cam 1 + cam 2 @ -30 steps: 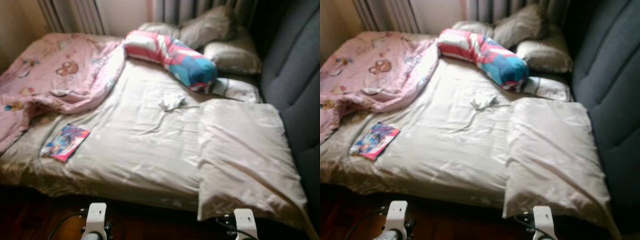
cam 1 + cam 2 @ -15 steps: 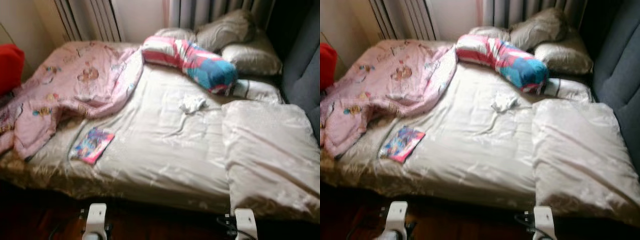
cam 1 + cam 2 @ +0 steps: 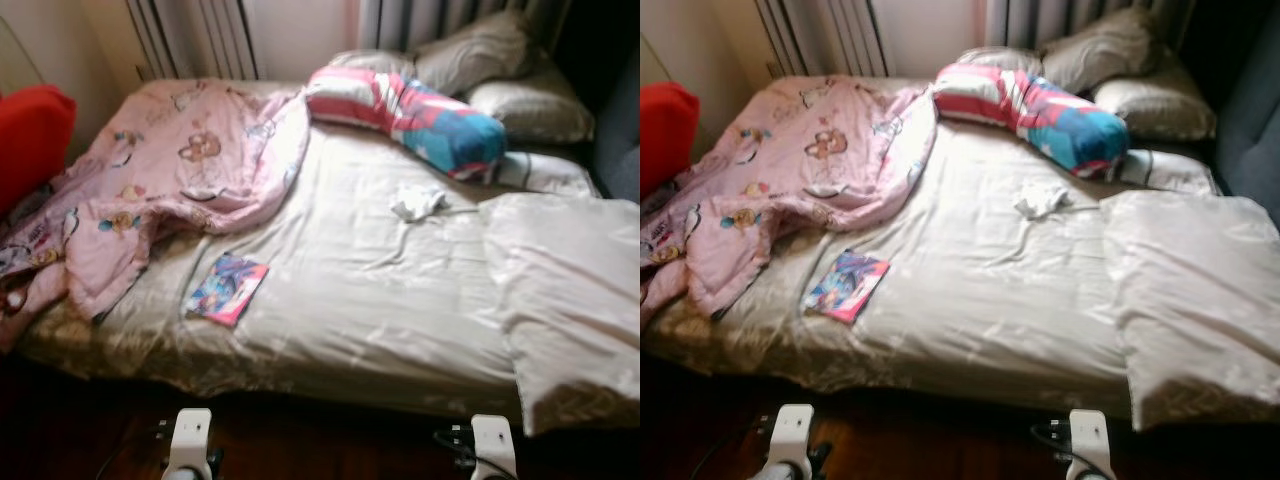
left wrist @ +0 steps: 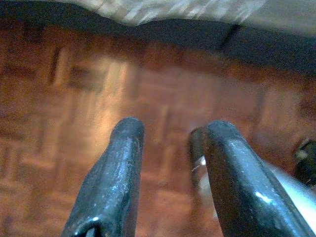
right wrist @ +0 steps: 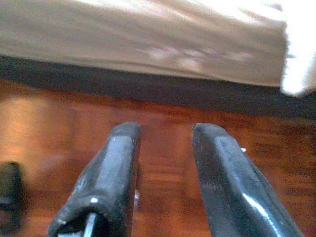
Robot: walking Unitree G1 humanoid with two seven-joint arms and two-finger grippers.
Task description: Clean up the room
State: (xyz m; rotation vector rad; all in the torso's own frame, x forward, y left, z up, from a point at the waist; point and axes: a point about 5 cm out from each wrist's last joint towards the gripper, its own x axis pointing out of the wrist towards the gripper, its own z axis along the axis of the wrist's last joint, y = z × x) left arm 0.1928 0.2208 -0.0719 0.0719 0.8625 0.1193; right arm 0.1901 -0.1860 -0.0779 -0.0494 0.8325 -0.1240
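Sliding rightward in view (camera turn): bed (image 3: 380, 300), red cushion (image 3: 30, 140) newly visible.

A big bed with a shiny cream sheet (image 3: 380, 300) sits on a brown wooden floor (image 4: 148, 89). A large cream pillow (image 3: 570, 290) lies on its right side. A long pink, white and blue striped pillow (image 3: 410, 105) lies near two grey pillows (image 3: 480, 45) at the far end. Pale striped curtains (image 3: 195, 35) hang behind. A soft red thing (image 3: 30, 135) is at the left.
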